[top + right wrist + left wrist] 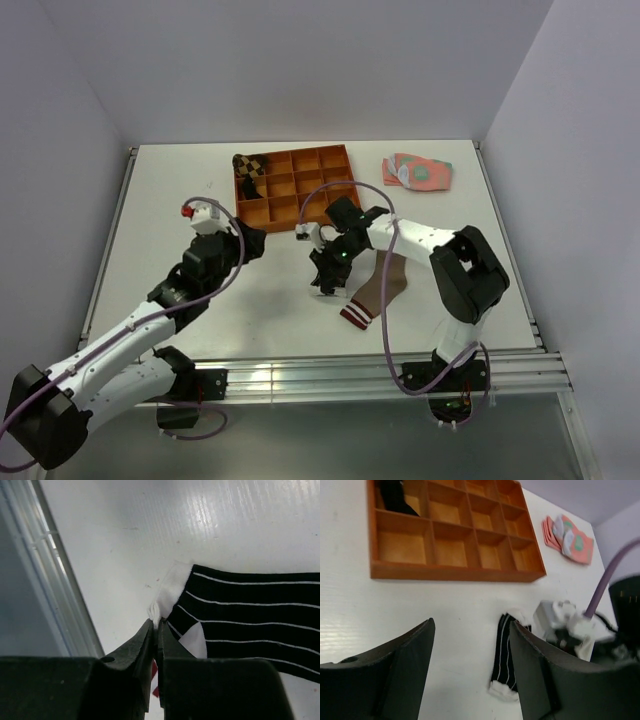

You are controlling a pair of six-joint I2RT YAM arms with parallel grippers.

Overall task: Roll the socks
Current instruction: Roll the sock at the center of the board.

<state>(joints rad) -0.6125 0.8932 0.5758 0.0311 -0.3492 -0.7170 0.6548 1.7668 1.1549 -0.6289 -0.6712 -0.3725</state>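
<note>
From above, you see your right end effector (325,283) tipped down onto the counter (270,300), just beside the tan-brown sock (370,295), which lies flat with its striped cuff toward you. What it is working on is masked by its own body here. Your left end effector (252,240) hovers near the front edge of the orange compartment tray (300,190). A checkered rolled sock (250,165) sits in the tray's far-left cell, and the pink-and-green socks (418,172) lie well apart to the right.

In the left wrist view, your left fingers are spread with nothing between them. Past them, the black striped sock (504,655) lies flat on the counter beside the right wrist.

In the right wrist view, your right fingers are pressed together, pinching the white end of the black striped sock while the rest of it lies flat.

You appear to be at the very start of rolling this first sock. Next, you probably need to curl that pinched end back over the body. Bring your left end effector in to pin the fabric so the sock does not slide.
</note>
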